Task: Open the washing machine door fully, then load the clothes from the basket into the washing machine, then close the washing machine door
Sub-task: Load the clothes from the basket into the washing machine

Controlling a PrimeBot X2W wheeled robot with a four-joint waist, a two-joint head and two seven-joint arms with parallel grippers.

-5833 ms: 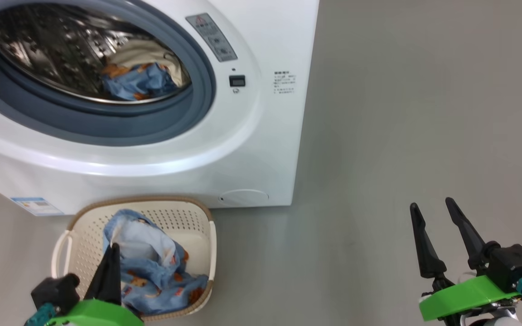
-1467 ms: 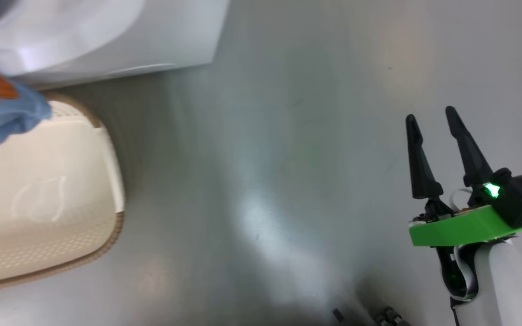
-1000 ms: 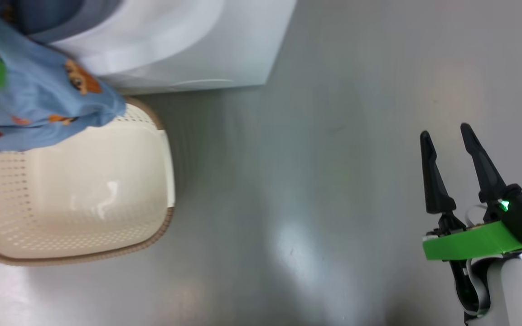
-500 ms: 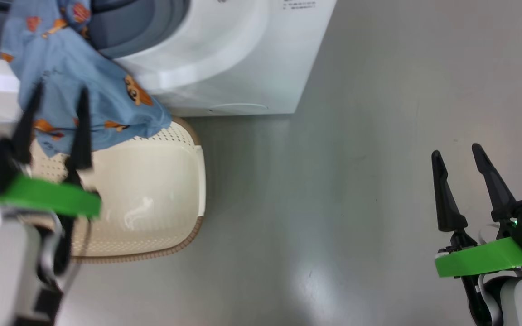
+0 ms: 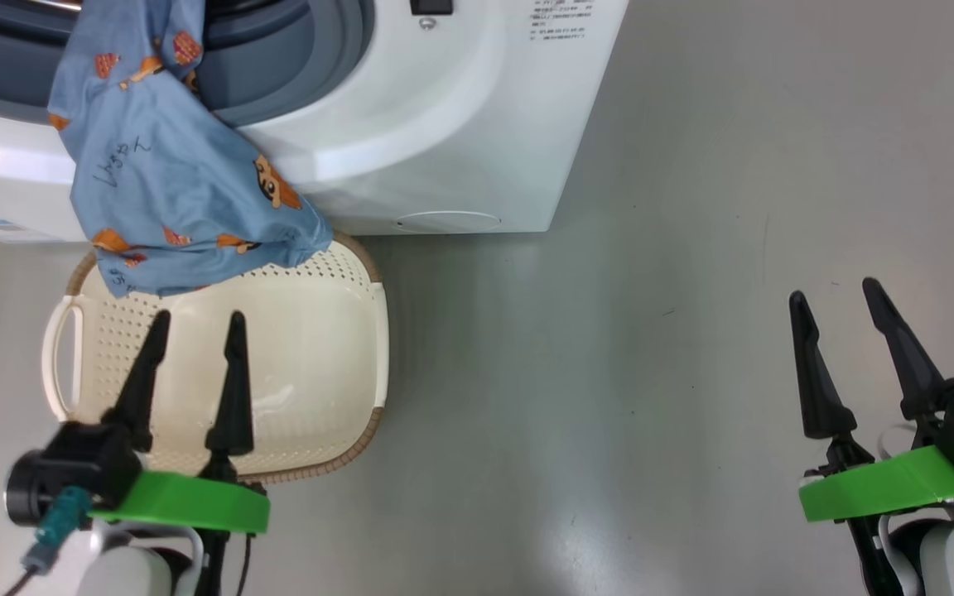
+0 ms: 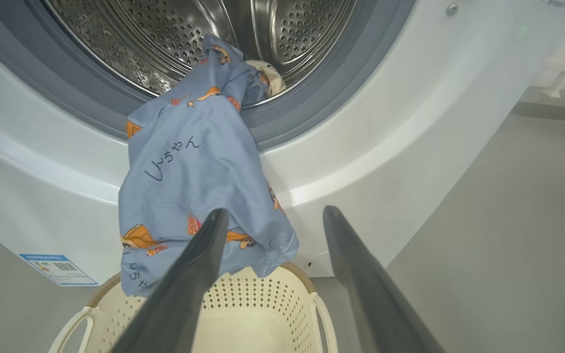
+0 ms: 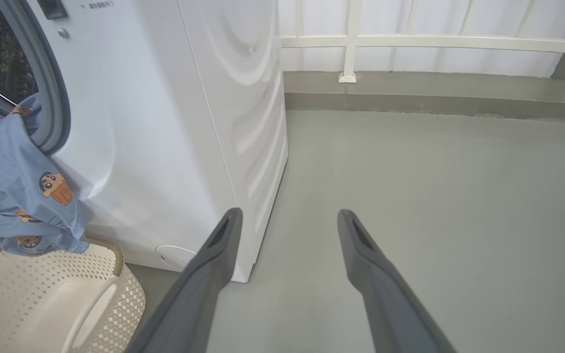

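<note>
1. Since the earlier head view, the blue garment (image 5: pixel 171 165) had left the basket (image 5: pixel 311 348). It hung over the grey gasket (image 5: pixel 278 74) of the washing machine (image 5: pixel 460 108), its top inside the drum (image 6: pixel 174 29). The rest draped down the white front, with the hem touching the basket's far rim.
2. The left gripper (image 5: pixel 199 319) hovered over the basket, fingers spread and holding nothing. The right gripper (image 5: pixel 833 291), likewise open and empty, hung above the floor (image 5: pixel 609 372), well apart.
3. A cream garment (image 6: pixel 270 78) lay deeper in the drum.
4. Loading looked like the step in hand, and nearly done: the basket appeared empty, but this last garment was only half in.
5. The next move probably called for the left gripper to pinch the dangling cloth low and carry it past the gasket. Any hem left trailing would likely foul the washing machine door on closing.
</note>
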